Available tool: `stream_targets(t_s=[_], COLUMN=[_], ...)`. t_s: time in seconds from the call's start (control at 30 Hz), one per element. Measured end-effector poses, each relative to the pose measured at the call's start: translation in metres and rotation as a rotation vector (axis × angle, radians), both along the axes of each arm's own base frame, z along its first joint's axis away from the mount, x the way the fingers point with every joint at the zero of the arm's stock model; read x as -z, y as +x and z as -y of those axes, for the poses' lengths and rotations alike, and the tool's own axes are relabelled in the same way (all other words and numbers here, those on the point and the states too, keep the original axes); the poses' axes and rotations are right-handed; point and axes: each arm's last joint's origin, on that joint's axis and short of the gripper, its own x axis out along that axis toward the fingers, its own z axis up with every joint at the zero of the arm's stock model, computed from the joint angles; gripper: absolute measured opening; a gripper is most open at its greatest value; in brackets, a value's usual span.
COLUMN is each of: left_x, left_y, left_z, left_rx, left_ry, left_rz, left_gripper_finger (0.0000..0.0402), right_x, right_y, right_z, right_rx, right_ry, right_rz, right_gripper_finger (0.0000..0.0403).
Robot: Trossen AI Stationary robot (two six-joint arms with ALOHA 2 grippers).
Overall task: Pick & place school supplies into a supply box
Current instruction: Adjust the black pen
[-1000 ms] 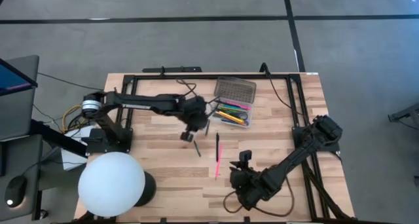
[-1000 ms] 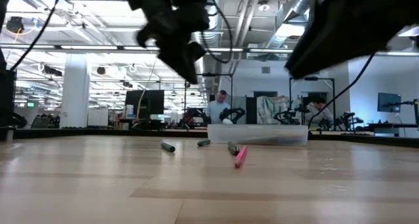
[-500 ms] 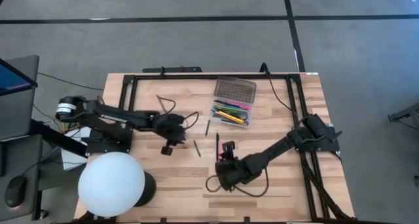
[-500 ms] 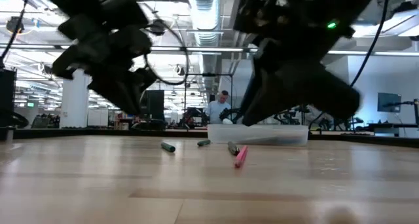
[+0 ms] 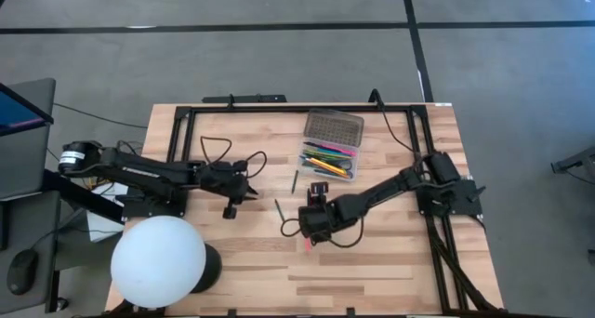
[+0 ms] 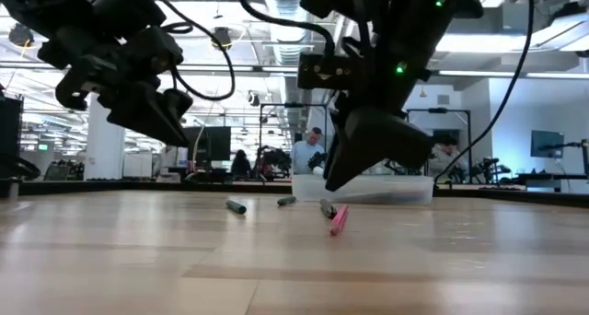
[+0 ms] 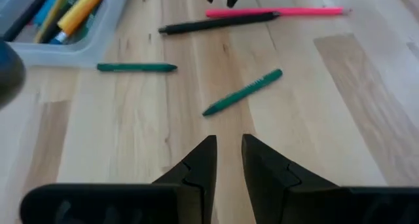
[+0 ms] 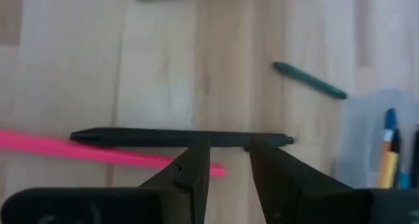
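- Right tool hovers low over the black pen and pink pen near the worktop middle; fingers part-open, a narrow gap, holding nothing.
- Step in hand looks like the grasp of the black pen: judgement, centre the gap on the barrel, drop straight down, close only once both fingers straddle it, keep clear of the pink pen touching alongside.
- Left tool waits toward the left edge, also slightly open and empty, aimed at a green pen.
- Second green pen lies just beside the box.
- Supply box, translucent, sits near the far edge, already holding yellow, pink and blue pens; its dotted grey-brown lid lies open behind it.
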Motion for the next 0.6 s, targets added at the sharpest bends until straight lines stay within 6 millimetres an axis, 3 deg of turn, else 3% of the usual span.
stream_targets(t_s=[0.6], left_x=[0.001], left_y=[-0.001], left_z=[0.011], left_rx=[0.01], left_ry=[0.03], left_rz=[-0.017], left_gripper_finger=[0.0067], right_x=[0.002], right_y=[0.0], right_z=[0.007], right_rx=[0.002], right_ry=[0.035], right_rz=[-0.039], right_gripper_finger=[0.0102])
